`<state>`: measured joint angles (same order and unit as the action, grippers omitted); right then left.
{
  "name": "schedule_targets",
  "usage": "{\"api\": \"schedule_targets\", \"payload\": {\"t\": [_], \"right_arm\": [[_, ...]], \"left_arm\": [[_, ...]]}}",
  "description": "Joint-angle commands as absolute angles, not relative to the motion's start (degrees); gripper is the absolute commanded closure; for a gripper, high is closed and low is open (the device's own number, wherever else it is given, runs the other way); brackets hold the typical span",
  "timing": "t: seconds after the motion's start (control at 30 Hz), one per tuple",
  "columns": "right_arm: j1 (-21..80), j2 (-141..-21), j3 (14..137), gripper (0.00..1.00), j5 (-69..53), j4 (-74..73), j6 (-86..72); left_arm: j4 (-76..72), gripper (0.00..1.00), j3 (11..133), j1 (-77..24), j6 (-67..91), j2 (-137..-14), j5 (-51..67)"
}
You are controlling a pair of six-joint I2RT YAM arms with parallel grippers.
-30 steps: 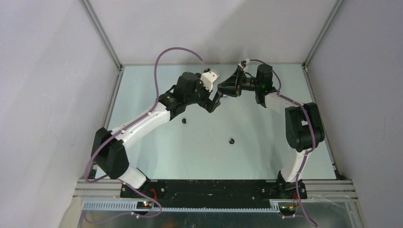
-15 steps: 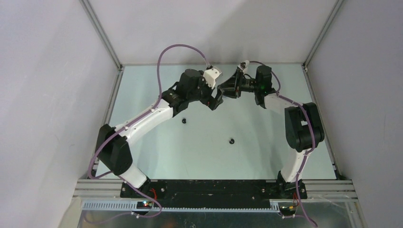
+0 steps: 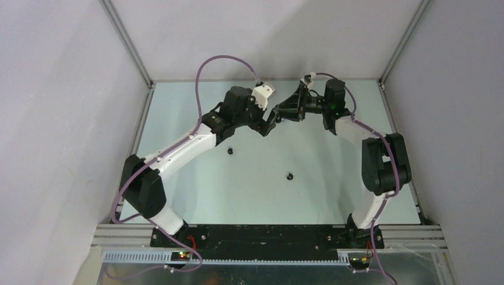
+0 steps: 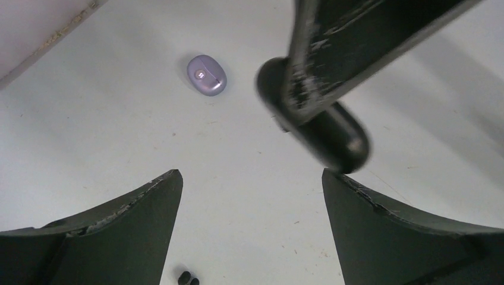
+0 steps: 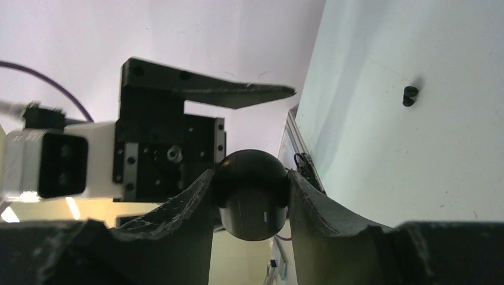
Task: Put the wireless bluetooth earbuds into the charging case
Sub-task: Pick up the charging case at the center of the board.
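Looking from above, I see the left gripper [image 3: 269,126] and right gripper [image 3: 280,113] tip to tip far out, two black buds [image 3: 230,151] loose on the table [image 3: 333,178] nearer me. Left wrist: jaws gaping, empty, facing the case [image 4: 333,133]; a purple case [image 4: 207,74] lies beyond. Right wrist: fingers [image 5: 178,219] clamp the case aloft, probably so the left can open it.

left hand [image 3: 270,123] | drawn in closer to right hand [image 3: 282,113] | right arm [image 3: 383,166] elbow shifted outward

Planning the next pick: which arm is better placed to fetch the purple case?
Left, likely: the left gripper is open near the purple case; the right gripper is shut on the black case.
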<state>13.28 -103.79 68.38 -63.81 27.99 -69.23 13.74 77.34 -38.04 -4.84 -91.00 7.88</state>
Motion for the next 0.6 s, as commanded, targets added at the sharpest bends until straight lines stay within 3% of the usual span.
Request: {"api": "schedule_targets", "payload": {"t": [0.0, 0.13, 0.33, 0.57], "right_arm": [[12.87, -98.09, 68.67, 0.74, -66.44, 22.89, -64.14], [13.49, -97.57, 68.65, 0.74, -65.97, 19.47, -60.4], [13.66, -98.83, 68.67, 0.74, -62.31, 18.62, -59.06], [15.02, -101.41, 68.65, 0.75, -60.84, 22.41, -61.42]], "left_arm": [[10.83, 0.06, 76.73, -35.93, -3.65, -88.44, 5.87], [11.13, 0.07, 76.89, -35.8, -3.33, -87.61, 6.28], [13.48, 0.03, 78.47, -37.29, -3.05, -87.19, 18.07], [16.48, 0.01, 81.88, -41.25, -4.36, -89.7, 14.91]]}}
